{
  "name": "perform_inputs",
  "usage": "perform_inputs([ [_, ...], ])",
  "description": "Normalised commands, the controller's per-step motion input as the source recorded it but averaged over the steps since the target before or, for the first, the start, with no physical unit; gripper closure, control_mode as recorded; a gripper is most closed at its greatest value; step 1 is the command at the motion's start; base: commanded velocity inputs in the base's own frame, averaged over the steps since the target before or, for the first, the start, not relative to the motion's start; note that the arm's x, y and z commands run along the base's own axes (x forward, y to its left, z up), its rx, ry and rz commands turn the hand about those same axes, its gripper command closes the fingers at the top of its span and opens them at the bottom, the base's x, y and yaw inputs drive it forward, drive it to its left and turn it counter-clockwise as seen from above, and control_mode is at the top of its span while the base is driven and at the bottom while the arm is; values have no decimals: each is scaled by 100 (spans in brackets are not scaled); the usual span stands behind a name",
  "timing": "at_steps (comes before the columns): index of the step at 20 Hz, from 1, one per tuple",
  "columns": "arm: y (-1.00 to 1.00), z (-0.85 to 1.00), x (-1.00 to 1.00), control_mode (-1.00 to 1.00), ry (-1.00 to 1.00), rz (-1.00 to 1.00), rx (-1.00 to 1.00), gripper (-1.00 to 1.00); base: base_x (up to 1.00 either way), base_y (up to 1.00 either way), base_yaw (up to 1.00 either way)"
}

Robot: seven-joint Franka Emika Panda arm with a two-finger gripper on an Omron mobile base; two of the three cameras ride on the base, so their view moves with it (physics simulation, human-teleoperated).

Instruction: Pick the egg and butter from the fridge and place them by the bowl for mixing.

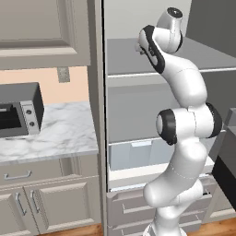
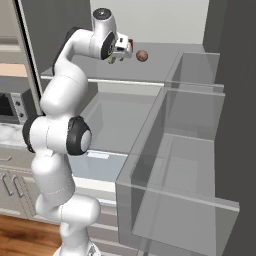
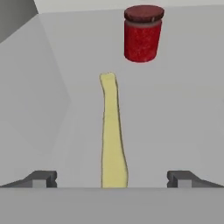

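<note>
The fridge (image 1: 131, 62) stands open, and my arm reaches onto its upper shelf. My gripper (image 3: 113, 178) is open, its two fingertips (image 3: 41, 178) spread wide on either side of the near end of the butter (image 3: 111, 127), a slim yellow stick lying lengthwise on the pale shelf. No finger touches it. In the right base view the gripper (image 2: 121, 51) hangs just above that shelf, and the egg (image 2: 142, 55), small and brown, rests a little to its right. The bowl is out of view.
A red can (image 3: 142, 39) stands on the shelf beyond the butter's far end. The open fridge door with clear bins (image 2: 190, 150) is on the right. A bluish drawer (image 1: 133, 154) sits lower down. A marble counter (image 1: 60, 133) with a microwave (image 1: 18, 110) lies left.
</note>
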Motion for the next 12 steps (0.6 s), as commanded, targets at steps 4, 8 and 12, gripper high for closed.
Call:
perform_inputs([
  [4, 0, -2, 36, -100, 1, 0, 0, -100, 0, 0, 0],
  [8, 0, -12, 31, -100, 1, 0, 0, -100, 0, 0, 0],
  [12, 0, -8, 9, -100, 13, 0, 3, -100, 0, 0, 0],
])
